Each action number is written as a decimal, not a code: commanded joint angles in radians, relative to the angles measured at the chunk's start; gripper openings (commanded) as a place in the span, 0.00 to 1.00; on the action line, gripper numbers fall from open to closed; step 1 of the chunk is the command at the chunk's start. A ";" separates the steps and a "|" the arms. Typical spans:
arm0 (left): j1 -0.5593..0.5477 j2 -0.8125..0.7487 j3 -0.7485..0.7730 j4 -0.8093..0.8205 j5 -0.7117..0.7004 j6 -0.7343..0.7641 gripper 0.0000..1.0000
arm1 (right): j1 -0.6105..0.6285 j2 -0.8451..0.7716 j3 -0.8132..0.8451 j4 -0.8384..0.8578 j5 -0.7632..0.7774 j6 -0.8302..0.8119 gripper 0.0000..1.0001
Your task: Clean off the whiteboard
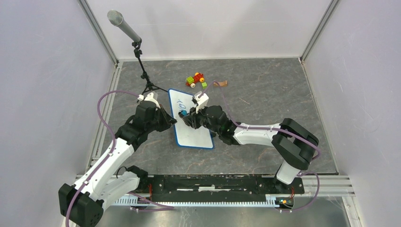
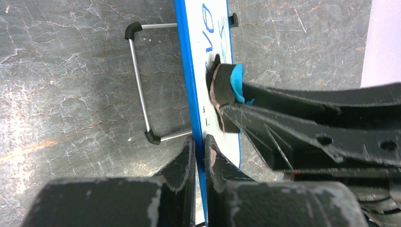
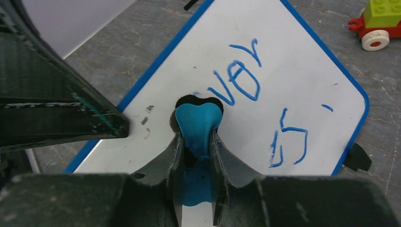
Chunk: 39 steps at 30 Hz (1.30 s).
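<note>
Pinching the whiteboard [image 1: 196, 135] by its blue rim on the counter [image 1: 265, 104], the left claw [image 2: 199, 142] steadies it while the right claw [image 3: 196, 142], clamped on a blue eraser [image 3: 197, 118], meets the handwriting [image 3: 243, 80]; hard strokes could wrench the board free.

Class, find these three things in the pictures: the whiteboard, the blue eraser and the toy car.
whiteboard [image 1: 196, 134]: top view, bare white surface near its lower end.
blue eraser [image 3: 198, 121]: right wrist view, its blue back just beyond the fingertips.
toy car [image 1: 195, 79]: top view, middle of the toy.
</note>
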 commanded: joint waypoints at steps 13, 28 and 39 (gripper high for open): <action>-0.022 0.033 0.014 0.025 0.142 0.046 0.02 | -0.040 0.152 0.198 -0.100 -0.136 0.122 0.26; -0.022 0.032 0.017 0.008 0.136 0.058 0.02 | -0.140 0.238 0.098 -0.122 -0.127 0.160 0.26; -0.021 0.028 0.001 0.005 0.148 0.064 0.02 | -0.157 0.206 0.068 -0.199 -0.071 0.141 0.25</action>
